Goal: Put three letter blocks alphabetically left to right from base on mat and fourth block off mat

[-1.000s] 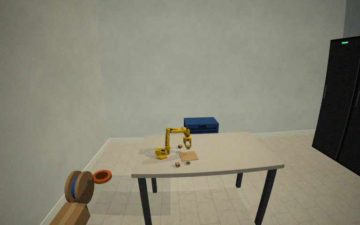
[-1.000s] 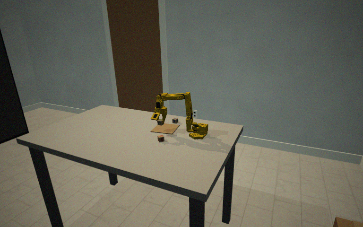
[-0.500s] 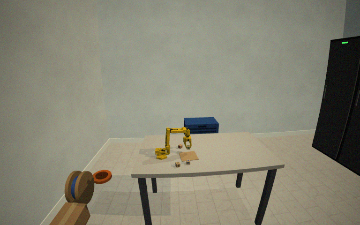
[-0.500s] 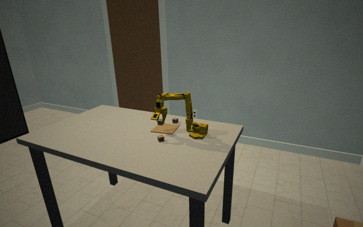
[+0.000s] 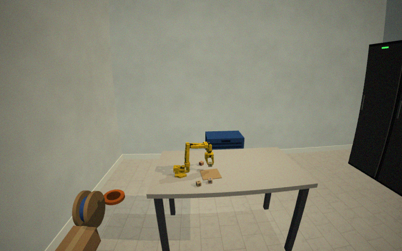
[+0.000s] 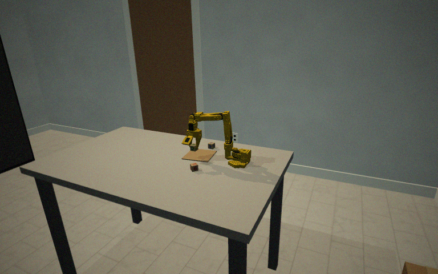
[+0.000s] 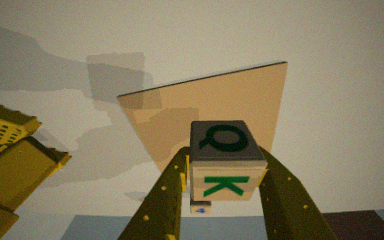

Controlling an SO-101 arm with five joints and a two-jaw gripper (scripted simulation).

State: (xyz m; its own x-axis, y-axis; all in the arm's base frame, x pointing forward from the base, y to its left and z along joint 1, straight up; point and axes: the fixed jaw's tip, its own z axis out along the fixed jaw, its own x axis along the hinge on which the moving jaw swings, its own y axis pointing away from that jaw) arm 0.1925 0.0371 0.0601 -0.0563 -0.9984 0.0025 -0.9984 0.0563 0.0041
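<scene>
My gripper [image 7: 226,200] is shut on a wooden block [image 7: 227,160]. The wrist view shows a green K on its light face and a Q on its dark face. In the top view the gripper [image 5: 209,162] holds the block a little above the table, just beyond the far edge of the tan mat [image 5: 210,173]. The mat [image 7: 210,110] lies flat with nothing on it; it also shows in the exterior view [image 6: 199,154]. One block [image 5: 201,162] sits on the table beside the gripper. Two more blocks [image 5: 198,183] [image 5: 209,180] sit off the mat towards the table's front edge.
The arm's base [image 5: 180,171] stands left of the mat. A blue cabinet [image 5: 224,139] stands behind the table and a black cabinet [image 5: 380,115] at the right. A wooden reel [image 5: 88,208] and orange ring [image 5: 114,196] are on the floor at the left.
</scene>
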